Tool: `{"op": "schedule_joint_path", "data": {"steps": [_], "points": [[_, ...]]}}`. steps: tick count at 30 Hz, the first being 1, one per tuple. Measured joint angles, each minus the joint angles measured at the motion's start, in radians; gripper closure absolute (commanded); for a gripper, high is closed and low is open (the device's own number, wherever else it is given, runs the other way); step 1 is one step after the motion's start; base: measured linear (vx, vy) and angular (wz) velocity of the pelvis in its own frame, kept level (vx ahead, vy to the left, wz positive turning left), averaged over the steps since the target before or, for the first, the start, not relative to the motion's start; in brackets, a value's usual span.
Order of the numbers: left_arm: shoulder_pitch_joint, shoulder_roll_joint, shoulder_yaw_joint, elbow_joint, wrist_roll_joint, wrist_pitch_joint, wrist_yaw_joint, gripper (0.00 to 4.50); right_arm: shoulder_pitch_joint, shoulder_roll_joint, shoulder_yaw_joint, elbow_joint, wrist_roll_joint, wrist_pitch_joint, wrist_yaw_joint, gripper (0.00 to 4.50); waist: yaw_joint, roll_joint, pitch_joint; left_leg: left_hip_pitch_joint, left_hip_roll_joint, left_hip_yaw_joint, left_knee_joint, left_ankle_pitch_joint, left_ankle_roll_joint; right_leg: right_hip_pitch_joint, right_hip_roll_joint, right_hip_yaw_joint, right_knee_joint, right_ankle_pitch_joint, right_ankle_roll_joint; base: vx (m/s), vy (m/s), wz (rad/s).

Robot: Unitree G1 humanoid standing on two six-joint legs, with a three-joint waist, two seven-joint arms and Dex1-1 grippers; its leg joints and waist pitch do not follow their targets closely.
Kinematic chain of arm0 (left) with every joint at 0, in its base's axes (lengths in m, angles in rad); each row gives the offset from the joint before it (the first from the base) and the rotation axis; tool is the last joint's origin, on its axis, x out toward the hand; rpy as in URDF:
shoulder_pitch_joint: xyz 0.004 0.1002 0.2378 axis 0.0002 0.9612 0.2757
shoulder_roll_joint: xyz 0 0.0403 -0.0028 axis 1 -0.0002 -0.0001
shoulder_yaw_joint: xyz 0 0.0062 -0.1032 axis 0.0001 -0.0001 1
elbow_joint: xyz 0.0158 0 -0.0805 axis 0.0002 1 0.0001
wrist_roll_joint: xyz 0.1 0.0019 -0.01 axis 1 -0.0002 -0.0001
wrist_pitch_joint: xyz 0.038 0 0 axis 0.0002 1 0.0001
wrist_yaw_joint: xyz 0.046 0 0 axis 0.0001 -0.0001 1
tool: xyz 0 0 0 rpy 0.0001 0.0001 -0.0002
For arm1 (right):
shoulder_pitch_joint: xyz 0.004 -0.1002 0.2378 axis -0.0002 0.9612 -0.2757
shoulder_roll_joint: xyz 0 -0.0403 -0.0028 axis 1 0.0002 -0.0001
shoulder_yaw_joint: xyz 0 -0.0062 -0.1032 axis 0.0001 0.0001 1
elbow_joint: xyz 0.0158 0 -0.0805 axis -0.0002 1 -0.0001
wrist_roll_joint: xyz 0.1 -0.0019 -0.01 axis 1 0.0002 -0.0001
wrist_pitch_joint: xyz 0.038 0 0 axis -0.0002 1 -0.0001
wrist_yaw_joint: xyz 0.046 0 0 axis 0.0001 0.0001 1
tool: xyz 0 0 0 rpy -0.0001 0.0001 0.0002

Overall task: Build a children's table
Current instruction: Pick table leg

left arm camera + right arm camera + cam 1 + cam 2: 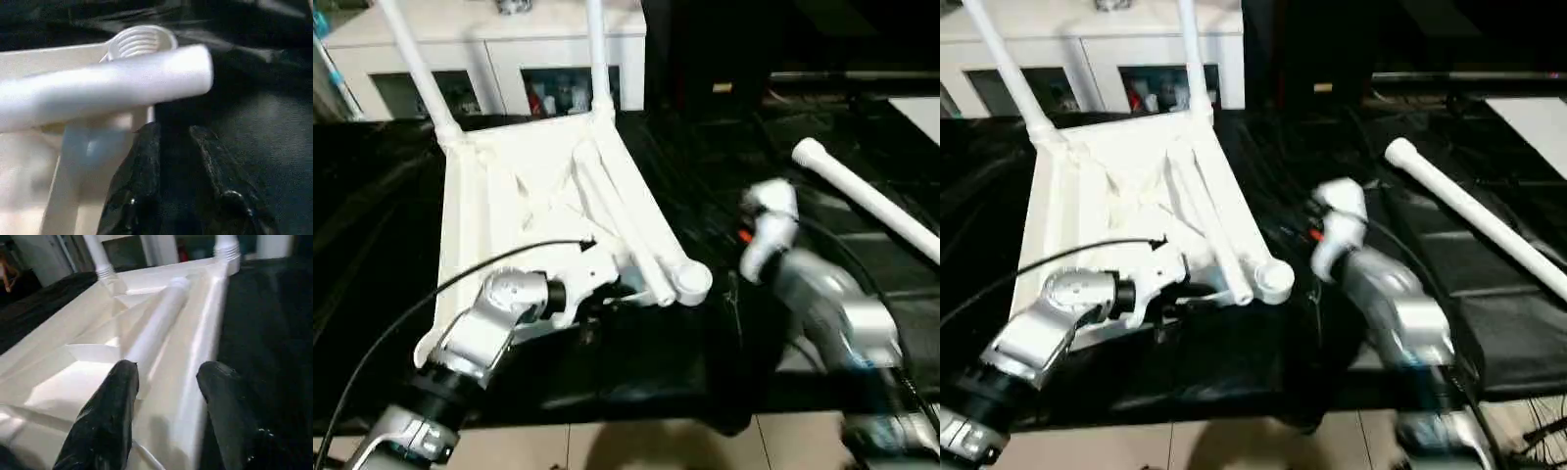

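The white tabletop (484, 211) lies upside down on a black surface, ribbed underside up. Two legs (416, 69) (597, 49) stand upright in its far corner sockets. A loose leg (626, 211) lies along the right side of the underside, its end beside the near right socket (692, 282). Another loose leg (867, 196) rests on the black surface to the right. My left gripper (172, 128) is open just under the end of the lying leg (107, 88), holding nothing. My right gripper (166, 372) is open above the tabletop's near right edge, with the lying leg (156, 328) running away from it.
A white cabinet (489, 49) with glass doors stands behind the tabletop. A black cable (460, 279) arcs from my left wrist over the tabletop. Tiled floor (636, 446) shows at the near edge of the black surface.
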Motion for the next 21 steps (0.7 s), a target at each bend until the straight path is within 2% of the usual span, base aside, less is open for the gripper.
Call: {"op": "schedule_joint_path", "data": {"steps": [4, 6, 7, 11, 14, 21], "points": [[0.004, 0.011, -0.001, -0.035, -0.004, 0.037, -0.01, 2.64, -0.094, 0.035, 0.019, 0.056, -0.001, 0.084, -0.028, 1.63, -0.001, -0.002, 0.001, 0.001, 0.0, 0.0, 0.0, 0.002, -0.003, 0.0, 0.0, 0.0, 0.004, 0.0, 0.0, 0.0, 0.0, 0.0], [0.004, 0.023, -0.004, -0.049, -0.004, 0.056, -0.012, 2.63, -0.13, 0.053, 0.041, 0.088, -0.017, 0.105, -0.05, 1.6, -0.001, -0.003, 0.002, 0.002, 0.0, 0.0, 0.0, 0.003, -0.005, -0.001, 0.0, 0.0, 0.007, 0.0, 0.0, 0.0, 0.0, 0.0], [0.004, 0.034, -0.006, -0.057, -0.003, 0.066, -0.016, 2.47, -0.142, 0.057, 0.058, 0.099, -0.03, 0.119, -0.053, 1.59, -0.001, -0.004, 0.002, 0.001, 0.0, -0.001, 0.0, 0.004, -0.007, -0.002, 0.0, 0.0, 0.009, 0.0, 0.0, 0.0, 0.0, 0.0], [0.021, 0.103, -0.024, -0.106, 0.008, 0.116, -0.05, 2.22, -0.182, 0.08, 0.117, 0.134, -0.04, 0.232, -0.035, 1.59, -0.002, -0.007, 0.004, 0.001, 0.001, -0.002, 0.0, 0.006, -0.01, -0.004, 0.001, 0.0, 0.013, 0.0, 0.001, 0.0, 0.0, 0.0], [0.039, 0.128, -0.039, -0.13, 0.016, 0.144, -0.068, 1.85, -0.216, 0.086, 0.167, 0.162, -0.052, 0.294, -0.02, 1.59, -0.001, -0.01, 0.006, 0.001, 0.001, -0.002, 0.0, 0.007, -0.011, -0.004, 0.001, 0.0, 0.013, 0.0, 0.001, 0.0, 0.0, 0.0], [0.045, 0.141, -0.043, -0.151, 0.016, 0.174, -0.073, 1.81, -0.247, 0.068, 0.262, 0.204, -0.109, 0.36, -0.012, 1.59, 0.005, -0.017, 0.006, 0.0, 0.001, -0.002, 0.0, 0.007, -0.012, -0.004, 0.0, 0.001, 0.013, 0.0, 0.001, 0.0, 0.0, 0.0]]}}
